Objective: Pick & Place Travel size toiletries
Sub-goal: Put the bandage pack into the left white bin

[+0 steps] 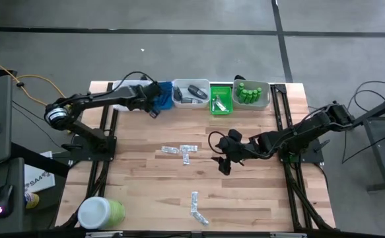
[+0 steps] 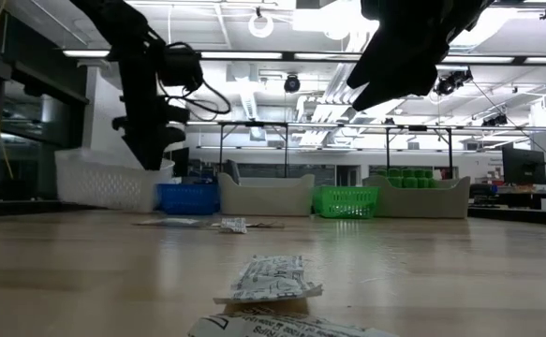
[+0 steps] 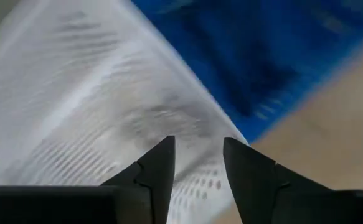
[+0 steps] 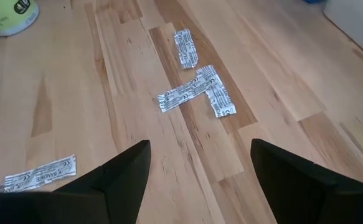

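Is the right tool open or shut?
Open: the right tool shows a wide gap between its fingers, nothing in it, hovering over sachets on the table.

Dark print is seen on the sachets (image 4: 197, 87) lying on the table (image 4: 281, 93), but no word can be read

Light wooden table (image 1: 146, 185). Along far edge, row of trays: white tray (image 1: 127, 86), blue tray (image 1: 166, 92), grey tray (image 1: 182, 99), green tray (image 1: 220, 106), another grey tray (image 1: 266, 96). Green jar with white lid (image 1: 101, 212) lying at near left corner.
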{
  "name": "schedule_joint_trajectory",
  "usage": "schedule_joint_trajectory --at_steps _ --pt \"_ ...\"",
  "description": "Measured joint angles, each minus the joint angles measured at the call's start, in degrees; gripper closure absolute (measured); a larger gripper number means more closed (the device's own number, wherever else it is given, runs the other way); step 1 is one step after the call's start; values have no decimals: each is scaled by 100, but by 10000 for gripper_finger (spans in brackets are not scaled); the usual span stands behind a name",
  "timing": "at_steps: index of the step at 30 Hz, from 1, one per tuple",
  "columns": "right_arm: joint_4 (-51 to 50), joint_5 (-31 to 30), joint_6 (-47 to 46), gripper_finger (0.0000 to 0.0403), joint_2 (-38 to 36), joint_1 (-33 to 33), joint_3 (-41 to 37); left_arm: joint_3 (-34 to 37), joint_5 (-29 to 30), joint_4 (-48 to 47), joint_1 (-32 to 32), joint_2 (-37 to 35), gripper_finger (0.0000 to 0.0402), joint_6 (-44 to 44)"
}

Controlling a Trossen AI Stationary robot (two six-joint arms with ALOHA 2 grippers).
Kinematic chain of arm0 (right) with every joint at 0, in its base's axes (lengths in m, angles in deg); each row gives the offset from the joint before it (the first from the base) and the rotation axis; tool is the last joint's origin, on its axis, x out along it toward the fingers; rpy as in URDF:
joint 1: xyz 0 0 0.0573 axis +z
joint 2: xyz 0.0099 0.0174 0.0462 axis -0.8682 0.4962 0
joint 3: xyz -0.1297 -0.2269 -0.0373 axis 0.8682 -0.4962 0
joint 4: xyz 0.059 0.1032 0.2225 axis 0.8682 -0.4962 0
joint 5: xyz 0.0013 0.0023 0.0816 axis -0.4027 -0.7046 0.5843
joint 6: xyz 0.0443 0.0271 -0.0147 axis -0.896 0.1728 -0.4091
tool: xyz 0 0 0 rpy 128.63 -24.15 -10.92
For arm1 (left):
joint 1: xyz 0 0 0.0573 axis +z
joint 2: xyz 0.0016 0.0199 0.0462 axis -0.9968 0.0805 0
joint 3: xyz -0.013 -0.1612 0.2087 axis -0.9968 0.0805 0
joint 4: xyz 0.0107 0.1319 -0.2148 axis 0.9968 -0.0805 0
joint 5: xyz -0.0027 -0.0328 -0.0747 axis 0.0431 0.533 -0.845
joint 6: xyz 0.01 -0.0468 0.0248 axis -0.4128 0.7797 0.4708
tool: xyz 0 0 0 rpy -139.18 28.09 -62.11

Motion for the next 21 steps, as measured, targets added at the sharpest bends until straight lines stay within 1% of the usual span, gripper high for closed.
schedule_joint_trajectory --at_steps 1,4,6,7,8,10,11,12,14,21 --pt "1 0 0 133 0 0 0 0 -236 4 -130 0 266 -149" --pt "-3 -6 2 133 0 0 0 0 -656 -3 -547 1 270 -342" --pt "-25 -8 5 133 0 0 0 0 -745 17 -809 1 270 -346" --pt "-31 -9 10 133 0 0 0 0 -628 7 -909 1 270 -344" --pt "-28 -9 21 133 0 0 0 0 -387 -17 -992 1 270 -352" --pt "-28 -11 41 133 0 0 0 0 371 -8 -1079 1 270 -366" --pt "-29 -9 44 133 0 0 0 -5 658 19 -1065 -2 270 -359" --pt "-28 -9 44 133 0 0 0 -9 783 8 -1055 -8 270 -364" --pt "-26 -10 44 133 0 0 0 -9 857 -4 -940 -34 270 -364" --pt "-28 2 44 133 0 0 0 -4 724 -64 -803 -176 270 -337"
